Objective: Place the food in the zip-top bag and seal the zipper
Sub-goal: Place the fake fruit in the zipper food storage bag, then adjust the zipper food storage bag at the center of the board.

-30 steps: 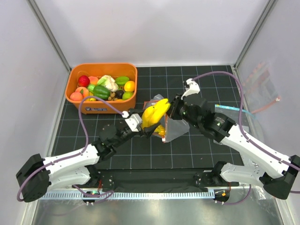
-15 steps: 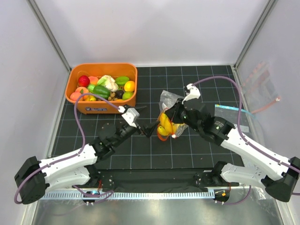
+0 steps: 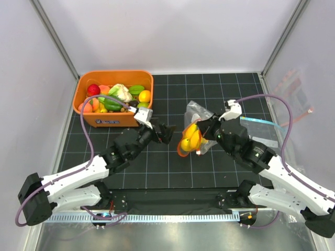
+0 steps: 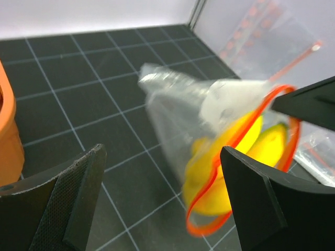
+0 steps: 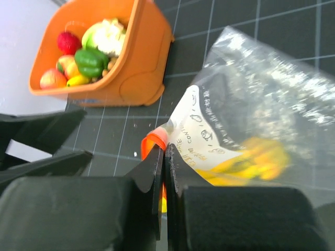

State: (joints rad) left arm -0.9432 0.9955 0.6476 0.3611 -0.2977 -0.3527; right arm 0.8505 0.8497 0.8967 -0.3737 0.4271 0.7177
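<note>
The zip-top bag (image 3: 194,130) hangs mid-table with a yellow banana (image 3: 190,137) inside and its red-orange zipper (image 4: 246,172) gaping in a loop. My right gripper (image 5: 164,157) is shut on the bag's mouth edge beside the zipper (image 5: 155,140). My left gripper (image 3: 166,133) stands open just left of the bag (image 4: 193,115), nothing between its fingers (image 4: 78,198), its jaws facing the bag's mouth. More food lies in the orange bin (image 3: 146,104): red apple (image 3: 93,89), cauliflower (image 3: 121,92), green pepper (image 3: 112,103), peaches (image 5: 52,78).
A flat clear bag with a blue edge (image 3: 259,124) lies right of the right arm. Another clear bag with a red strip (image 3: 296,104) leans on the right wall. The orange bin (image 5: 136,78) stands at the back left.
The banana has left my left gripper and now sits inside the bag. My left gripper opened and drew back to the left. My right arm moved the bag a little to the right.
</note>
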